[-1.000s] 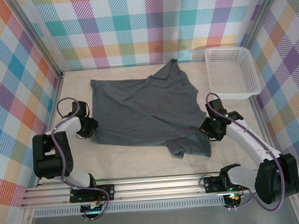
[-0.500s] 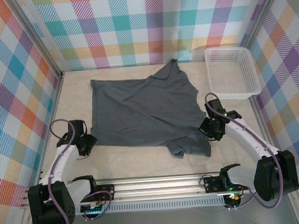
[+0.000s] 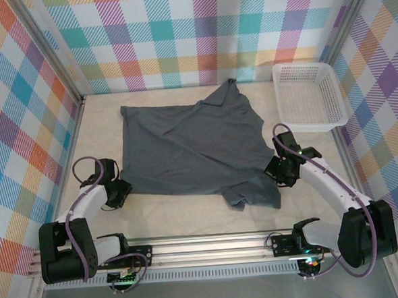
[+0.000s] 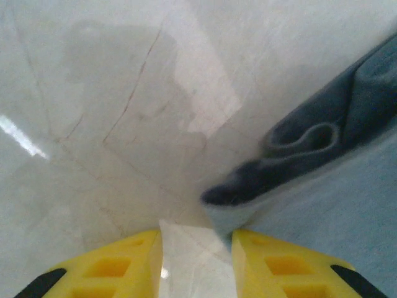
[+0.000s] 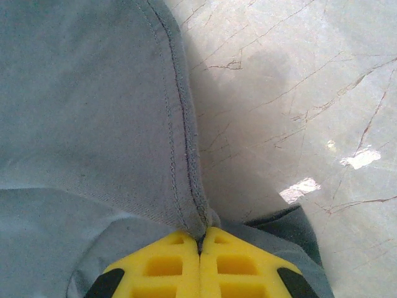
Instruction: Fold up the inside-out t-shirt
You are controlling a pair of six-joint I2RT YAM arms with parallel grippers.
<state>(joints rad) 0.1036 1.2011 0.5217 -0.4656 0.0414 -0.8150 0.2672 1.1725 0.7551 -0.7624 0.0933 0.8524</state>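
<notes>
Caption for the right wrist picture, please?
The right gripper pinches a seamed edge of the t-shirt over a marbled table.

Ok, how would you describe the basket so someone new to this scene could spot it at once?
Start from the pale marbled table walled by pastel plaid panels. At its far right corner sits the white mesh basket. Its rigid white lattice walls set it apart from the dark slate t-shirt lying flat to its left.
</notes>
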